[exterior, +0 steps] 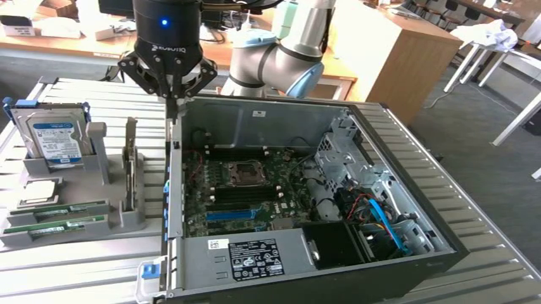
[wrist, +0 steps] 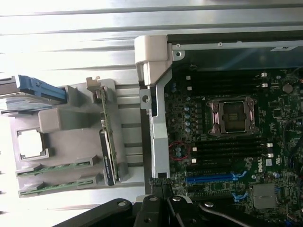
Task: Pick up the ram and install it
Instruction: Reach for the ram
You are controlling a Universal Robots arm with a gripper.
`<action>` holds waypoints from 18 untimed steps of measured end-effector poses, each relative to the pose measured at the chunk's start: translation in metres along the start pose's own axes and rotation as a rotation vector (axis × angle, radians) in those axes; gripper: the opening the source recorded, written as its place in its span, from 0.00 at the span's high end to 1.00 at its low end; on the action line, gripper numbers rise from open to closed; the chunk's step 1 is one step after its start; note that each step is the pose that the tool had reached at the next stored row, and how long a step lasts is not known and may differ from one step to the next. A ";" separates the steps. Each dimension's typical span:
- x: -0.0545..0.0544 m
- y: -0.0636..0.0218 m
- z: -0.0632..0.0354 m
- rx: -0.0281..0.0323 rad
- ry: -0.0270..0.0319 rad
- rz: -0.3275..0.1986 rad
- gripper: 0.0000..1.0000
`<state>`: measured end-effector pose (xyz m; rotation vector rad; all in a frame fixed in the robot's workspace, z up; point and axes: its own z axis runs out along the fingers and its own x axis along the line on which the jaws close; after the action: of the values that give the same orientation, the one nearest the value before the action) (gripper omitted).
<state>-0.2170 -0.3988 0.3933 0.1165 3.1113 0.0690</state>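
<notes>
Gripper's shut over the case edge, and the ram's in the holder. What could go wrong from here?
1. The gripper hangs close over the case wall. A straight descent would probably strike that rim.
2. The ram lies low in the grey holder, near the upright expansion card. A shut gripper cannot take the ram, and a careless approach might knock the card.

Oblique exterior; wrist seemingly straight down.
</notes>
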 end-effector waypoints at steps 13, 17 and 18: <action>0.013 -0.0010 -0.0004 0.0000 0.0000 0.000 0.90; 0.017 -0.0013 -0.0005 -0.0001 -0.0001 0.000 0.90; 0.019 -0.0014 -0.0005 -0.0001 0.0000 0.000 0.90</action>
<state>-0.2356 -0.3988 0.3933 0.1165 3.1112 0.0691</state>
